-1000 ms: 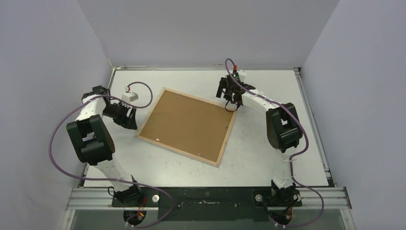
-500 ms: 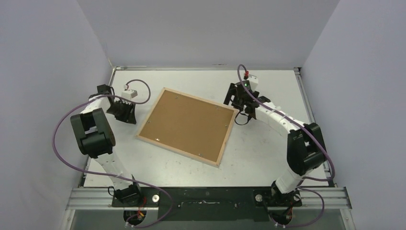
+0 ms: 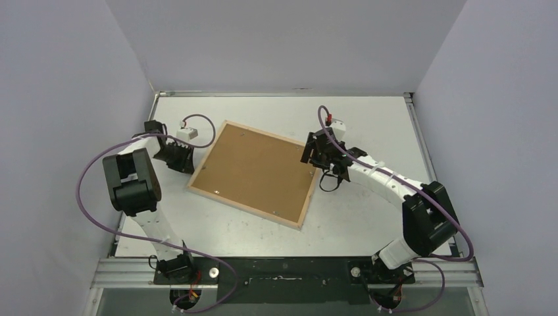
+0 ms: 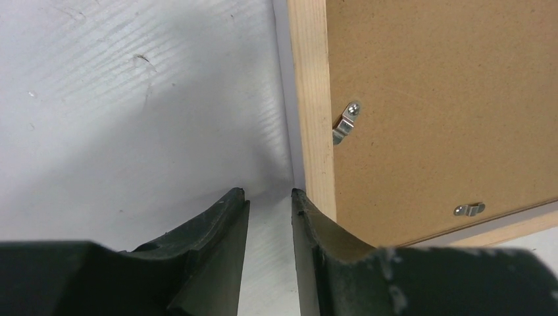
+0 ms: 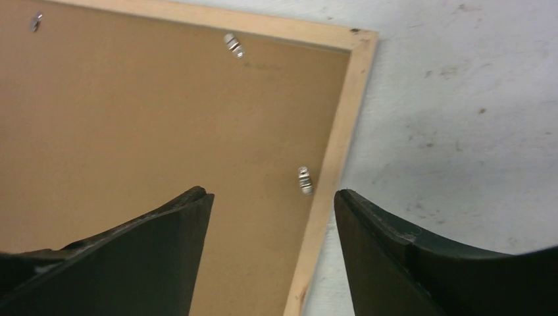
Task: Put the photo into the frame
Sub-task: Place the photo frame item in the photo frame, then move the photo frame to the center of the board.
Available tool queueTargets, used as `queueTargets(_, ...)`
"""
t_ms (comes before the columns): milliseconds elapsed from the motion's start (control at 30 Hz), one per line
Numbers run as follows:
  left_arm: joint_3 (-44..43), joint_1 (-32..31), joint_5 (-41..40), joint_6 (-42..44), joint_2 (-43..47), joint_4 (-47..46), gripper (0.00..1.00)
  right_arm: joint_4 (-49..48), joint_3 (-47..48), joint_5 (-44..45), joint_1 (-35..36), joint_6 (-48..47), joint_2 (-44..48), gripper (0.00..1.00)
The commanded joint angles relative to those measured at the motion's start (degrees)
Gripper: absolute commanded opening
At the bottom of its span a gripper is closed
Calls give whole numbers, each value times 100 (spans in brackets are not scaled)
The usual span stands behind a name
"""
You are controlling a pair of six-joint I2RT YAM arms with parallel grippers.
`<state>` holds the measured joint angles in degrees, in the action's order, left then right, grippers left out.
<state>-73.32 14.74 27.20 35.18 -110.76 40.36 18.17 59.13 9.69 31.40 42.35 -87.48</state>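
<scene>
The frame (image 5: 344, 125) lies flat on the white desk (image 3: 368, 125), back side up and turned at a slant, roughly in the middle between the two arms. Its pale wooden bars run around a brown fibreboard backing panel (image 3: 253, 171), which sits inside them. Small metal clips (image 4: 347, 122) along the inner edge of the bars reach over the panel.

The left end effector (image 4: 268, 194) is down at the frame's left side, out on the bare desk just beside the outer edge of the bar. Its fingers are drawn nearly together, with only a narrow slit of desk showing between them, and they pinch nothing. The finger nearer the frame (image 4: 309, 224) sits right against the bar's edge; I cannot tell whether it touches the wood.

The right end effector (image 5: 273, 194) hangs over the frame's right side, near the far right corner. Its fingers are spread wide and hold nothing. Seen from the wrist, one finger is over the backing panel and the other over the desk, with the right-hand bar and one clip (image 5: 304, 180) showing in the gap between them.
</scene>
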Motion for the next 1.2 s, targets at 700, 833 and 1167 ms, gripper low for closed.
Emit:
queueTargets(700, 874, -1843, 1149, 1116, 635, 1141, 31, -666, -56, -736, 647, 644, 76, 38)
queueTargets(833, 956, -2008, 1488, 1190, 766, 1170, 32, -886, -145, -915, 818, 868, -56, 36)
queueTargets(1167, 438, -908, 2474, 915, 564, 1405, 34, -2308, -376, -1379, 1457, 1503, -711, 13)
